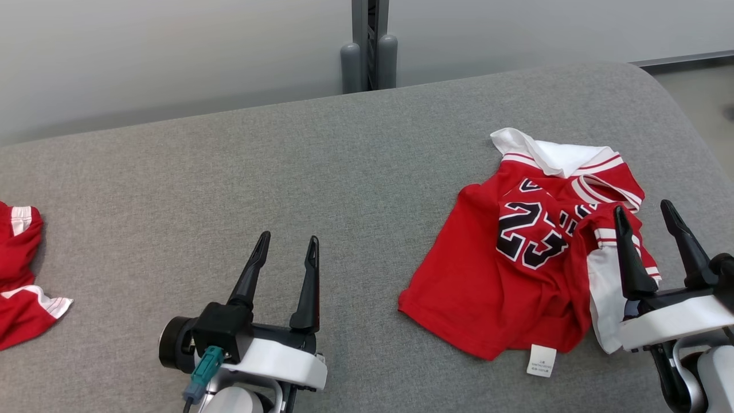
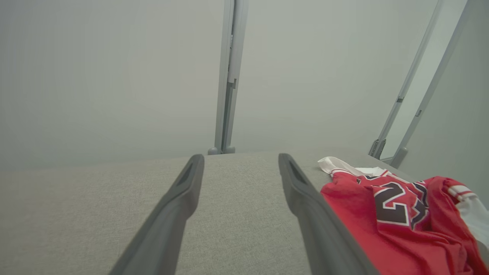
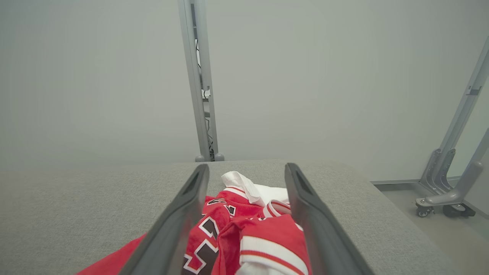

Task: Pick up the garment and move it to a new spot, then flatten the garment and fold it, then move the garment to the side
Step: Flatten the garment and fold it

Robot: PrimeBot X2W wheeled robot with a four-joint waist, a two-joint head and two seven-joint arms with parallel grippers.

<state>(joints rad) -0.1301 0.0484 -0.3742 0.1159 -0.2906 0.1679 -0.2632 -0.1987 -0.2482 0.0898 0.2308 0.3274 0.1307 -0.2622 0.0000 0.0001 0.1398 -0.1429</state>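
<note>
A crumpled red jersey (image 1: pixel 516 258) with white trim and a black "23" lies on the right half of the grey table (image 1: pixel 287 172), a white label at its near hem. My right gripper (image 1: pixel 643 206) hovers open over the jersey's right edge, near the white-banded sleeve. In the right wrist view the jersey (image 3: pixel 244 229) lies between and below the open right gripper (image 3: pixel 247 172). My left gripper (image 1: pixel 288 240) is open over bare table, well left of the jersey. The left wrist view shows the jersey (image 2: pixel 393 217) to the right of that open left gripper (image 2: pixel 241 162).
A second red and white garment (image 1: pixel 20 275) lies at the table's left edge. A grey post (image 1: pixel 370 46) stands behind the far edge against a pale wall. Floor and a wheeled frame base (image 3: pixel 443 198) lie beyond the table's right side.
</note>
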